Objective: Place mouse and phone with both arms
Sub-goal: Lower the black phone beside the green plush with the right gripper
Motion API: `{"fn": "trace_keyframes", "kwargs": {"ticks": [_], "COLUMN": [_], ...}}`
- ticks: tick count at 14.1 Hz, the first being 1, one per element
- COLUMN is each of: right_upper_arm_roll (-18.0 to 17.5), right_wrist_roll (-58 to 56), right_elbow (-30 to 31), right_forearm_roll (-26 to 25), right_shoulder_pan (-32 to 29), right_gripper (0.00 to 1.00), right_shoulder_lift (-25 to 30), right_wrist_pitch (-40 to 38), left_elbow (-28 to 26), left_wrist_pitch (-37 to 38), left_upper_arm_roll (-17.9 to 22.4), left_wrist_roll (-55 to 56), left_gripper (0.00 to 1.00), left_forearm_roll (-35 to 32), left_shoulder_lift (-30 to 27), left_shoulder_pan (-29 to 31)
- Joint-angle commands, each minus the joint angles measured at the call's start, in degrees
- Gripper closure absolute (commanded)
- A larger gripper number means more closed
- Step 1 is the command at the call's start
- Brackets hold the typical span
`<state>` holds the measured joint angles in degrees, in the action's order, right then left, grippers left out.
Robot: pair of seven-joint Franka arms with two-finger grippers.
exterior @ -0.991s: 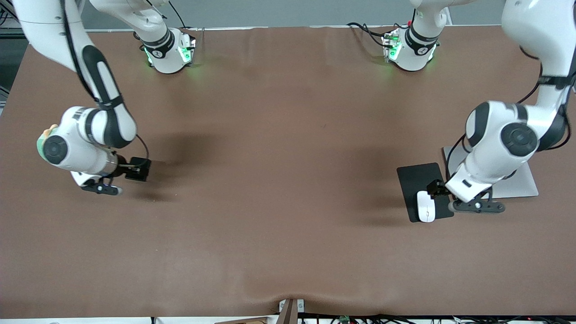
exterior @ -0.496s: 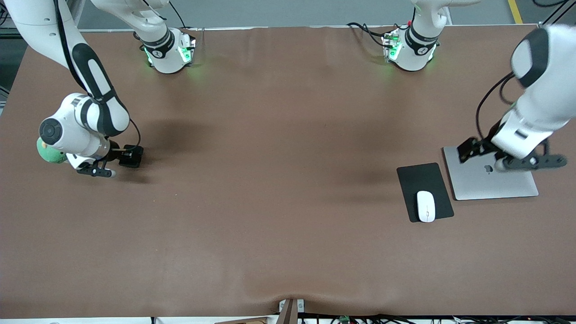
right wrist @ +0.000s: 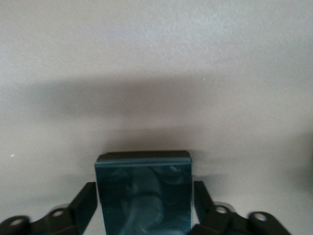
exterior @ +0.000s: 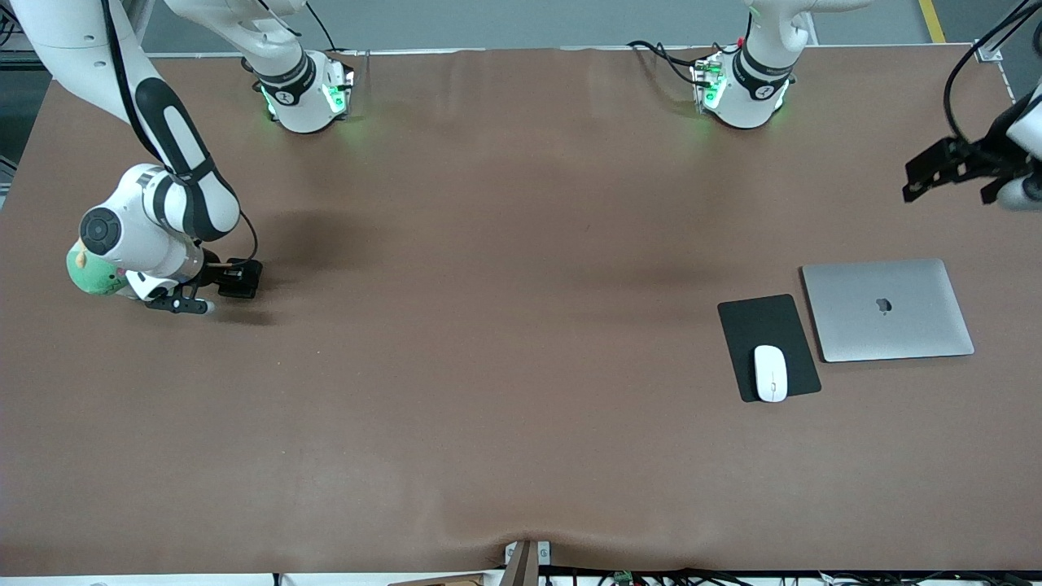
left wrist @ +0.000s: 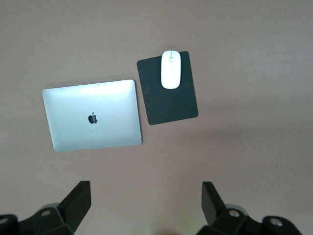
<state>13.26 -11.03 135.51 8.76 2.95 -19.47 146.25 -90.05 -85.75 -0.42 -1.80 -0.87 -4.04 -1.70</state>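
- Now the mouse [exterior: 770, 373] lies on the black mat [exterior: 761, 321], its long way pointing at the front camera, just beside the laptop [exterior: 887, 309].
- Farther off, at the right arm's end, the phone [exterior: 244, 275] sits low on the worktop [exterior: 505, 325] inside the right gripper [right wrist: 143, 191]. I cannot tell if it grips.
- The left gripper [exterior: 924, 175] hangs over the worktop with fingers [left wrist: 78, 198] wide apart, well away from the mouse.

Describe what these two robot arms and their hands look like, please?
Both arms are glossy white, built of rounded segments with black bands at the joints. Their bases glow green, and black cables trail along them. Each ends in a black hand with two flat fingers: the right hand, the left hand. In the wrist views the fingers look wedge-shaped, with round screw holes at their mounts.
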Motion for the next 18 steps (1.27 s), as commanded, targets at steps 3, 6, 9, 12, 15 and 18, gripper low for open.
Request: {"fn": "trace_keyframes", "kwargs": {"ticks": [3,6,9,12,15,18], "right_upper_arm_roll": [-0.96,-0.96,-0.96,-0.95,-0.69,-0.25], "right_wrist_roll": [-0.57,-0.57,-0.75,-0.66,-0.66,-0.57], "right_elbow": [-11.19,-23.94,-32.65,-44.57,-59.62,-66.50], "right_forearm_roll": [-0.67,-0.67,-0.76,-1.72,-2.17,-2.60], "right_shoulder_pan": [0.04,0.57,1.53,1.89,1.54,1.54], "right_gripper": [0.00,0.00,0.00,0.00,0.00,0.00], "right_shoulder_lift": [1.10,0.84,0.75,-0.99,-4.61,-4.17], "right_wrist_pitch": [-13.92,-29.93,-34.88,-43.28,-54.74,-56.24], "left_elbow": [0.66,0.22,0.22,0.05,0.40,0.40], "left_wrist_pitch": [1.81,2.42,2.43,0.85,0.23,0.49], "left_upper_arm_roll": [1.03,0.86,0.86,0.94,0.94,0.86], "left_wrist_roll": [0.82,1.80,3.89,4.26,4.35,4.00], "left_gripper": [0.00,0.00,0.00,0.00,0.00,0.00], "left_forearm_roll": [1.48,1.57,2.71,2.54,2.45,2.71], "left_shoulder_lift": [-1.76,-1.41,-0.45,0.87,1.75,1.58], "left_shoulder_pan": [-1.37,-0.85,-0.67,-0.85,-0.85,-0.67]}}
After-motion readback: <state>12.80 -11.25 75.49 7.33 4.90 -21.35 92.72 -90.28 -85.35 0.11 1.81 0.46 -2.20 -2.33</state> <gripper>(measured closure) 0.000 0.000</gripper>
